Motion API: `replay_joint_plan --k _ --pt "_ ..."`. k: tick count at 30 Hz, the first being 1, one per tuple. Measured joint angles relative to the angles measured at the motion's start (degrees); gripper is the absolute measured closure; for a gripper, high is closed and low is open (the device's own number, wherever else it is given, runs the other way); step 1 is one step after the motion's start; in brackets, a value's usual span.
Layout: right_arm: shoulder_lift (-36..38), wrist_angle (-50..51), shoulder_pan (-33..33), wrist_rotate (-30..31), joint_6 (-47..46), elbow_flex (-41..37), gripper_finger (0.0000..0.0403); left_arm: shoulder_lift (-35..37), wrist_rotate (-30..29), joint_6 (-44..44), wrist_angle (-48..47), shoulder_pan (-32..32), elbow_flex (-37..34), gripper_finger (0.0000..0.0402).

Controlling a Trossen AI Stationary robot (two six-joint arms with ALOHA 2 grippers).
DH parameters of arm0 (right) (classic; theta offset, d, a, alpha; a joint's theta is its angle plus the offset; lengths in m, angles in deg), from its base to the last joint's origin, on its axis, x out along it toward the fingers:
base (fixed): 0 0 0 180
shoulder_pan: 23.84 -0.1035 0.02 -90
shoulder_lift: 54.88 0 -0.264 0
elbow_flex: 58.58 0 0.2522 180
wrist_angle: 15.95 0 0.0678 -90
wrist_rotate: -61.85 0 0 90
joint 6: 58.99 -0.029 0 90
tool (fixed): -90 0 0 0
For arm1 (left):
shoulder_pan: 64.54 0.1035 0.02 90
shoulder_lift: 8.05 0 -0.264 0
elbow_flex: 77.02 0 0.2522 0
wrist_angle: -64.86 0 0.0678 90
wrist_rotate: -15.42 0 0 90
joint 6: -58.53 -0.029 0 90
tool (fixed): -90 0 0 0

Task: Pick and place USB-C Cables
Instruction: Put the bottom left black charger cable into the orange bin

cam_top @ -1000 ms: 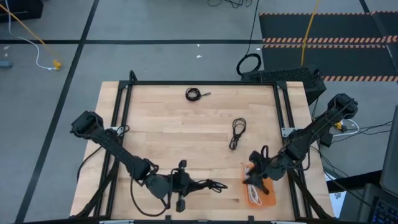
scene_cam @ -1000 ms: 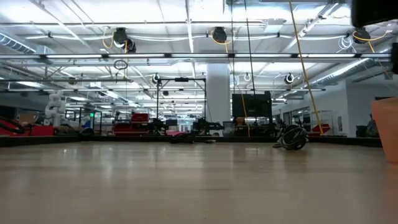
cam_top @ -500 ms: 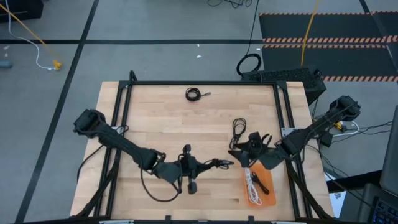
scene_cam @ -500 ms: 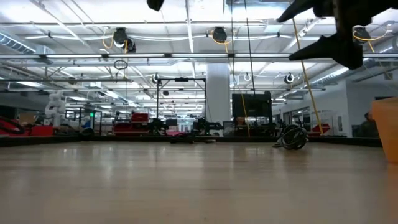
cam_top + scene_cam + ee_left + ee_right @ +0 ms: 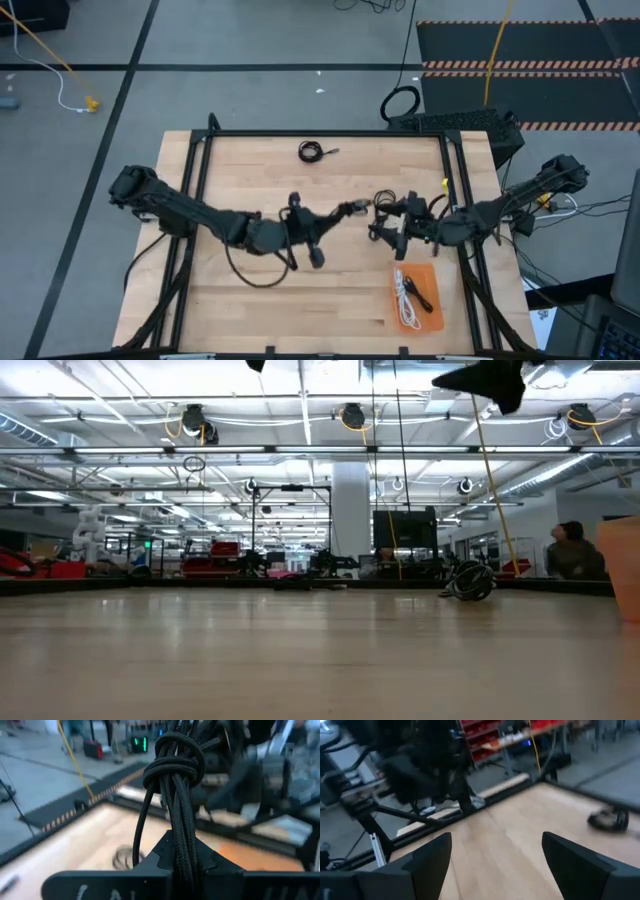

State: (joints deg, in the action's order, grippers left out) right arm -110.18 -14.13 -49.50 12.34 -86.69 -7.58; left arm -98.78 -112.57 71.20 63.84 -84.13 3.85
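My left gripper point(image 5: 338, 212) hovers over the table's middle, shut on a black USB-C cable bundle point(image 5: 356, 207) tied with a knot point(image 5: 175, 762). My right gripper point(image 5: 383, 228) faces it from the right, open point(image 5: 502, 855) and holding nothing. Between them, a long black bundle point(image 5: 384, 203) lies flat on the wood, partly hidden by the grippers. A round black coil point(image 5: 312, 152) rests near the far edge, also in the right wrist view as a coil point(image 5: 607, 819). A white cable point(image 5: 403, 292) and a black cable point(image 5: 421, 296) lie in the orange tray point(image 5: 428, 322). My left gripper pinches the black bundle between its two fingers point(image 5: 162, 854), on the strands below the knot point(image 5: 181, 840). Its fingers reach in roughly level from the table's left. The bundle sticks out past the fingertips toward the right arm, lifted clear of the table.
The orange tray sits by the near right corner, showing at the right edge of the low view point(image 5: 622, 560). A black metal frame point(image 5: 320, 133) borders the table. A person point(image 5: 572, 550) is in the room beyond. Bare wood lies to the left and in the near middle.
My left gripper has carried the black bundle from near the near edge toward the far edge and slightly right, up to the table's middle. My right gripper has left the orange tray, moving toward the far edge and left, and now faces the left gripper.
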Motion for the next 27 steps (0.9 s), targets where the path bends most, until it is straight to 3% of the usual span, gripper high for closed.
replay_joint_plan --k 6,11,13,17,22,27 --pt "-0.27 -12.27 0.21 -0.18 20.3 0.0 0.0101 -0.79 5.04 -3.21 8.74 2.3 0.07 0.0389" --pt "-1.72 -23.83 0.49 -2.67 32.43 0.0 0.0101 -2.97 5.55 -3.59 13.4 2.73 0.07 0.0389" --pt "-1.95 -27.12 0.61 -3.58 34.68 0.0 0.0101 -3.51 6.05 -3.56 15.19 2.83 0.07 0.0389" --pt "-2.22 -31.3 0.69 -5.08 38.91 0.0 0.0101 -5.66 13.59 -3.09 20.64 2.82 0.07 0.0389" --pt "-2.22 -34.16 0.85 -12.09 38.83 0.0 0.0101 -6.49 14.41 -1.97 21.82 3.19 0.07 0.0386" --pt "-2.22 -36.09 0.85 -13.77 38.68 0.0 0.0112 -6.49 16.84 -1.65 21.85 3.55 0.07 0.0389"
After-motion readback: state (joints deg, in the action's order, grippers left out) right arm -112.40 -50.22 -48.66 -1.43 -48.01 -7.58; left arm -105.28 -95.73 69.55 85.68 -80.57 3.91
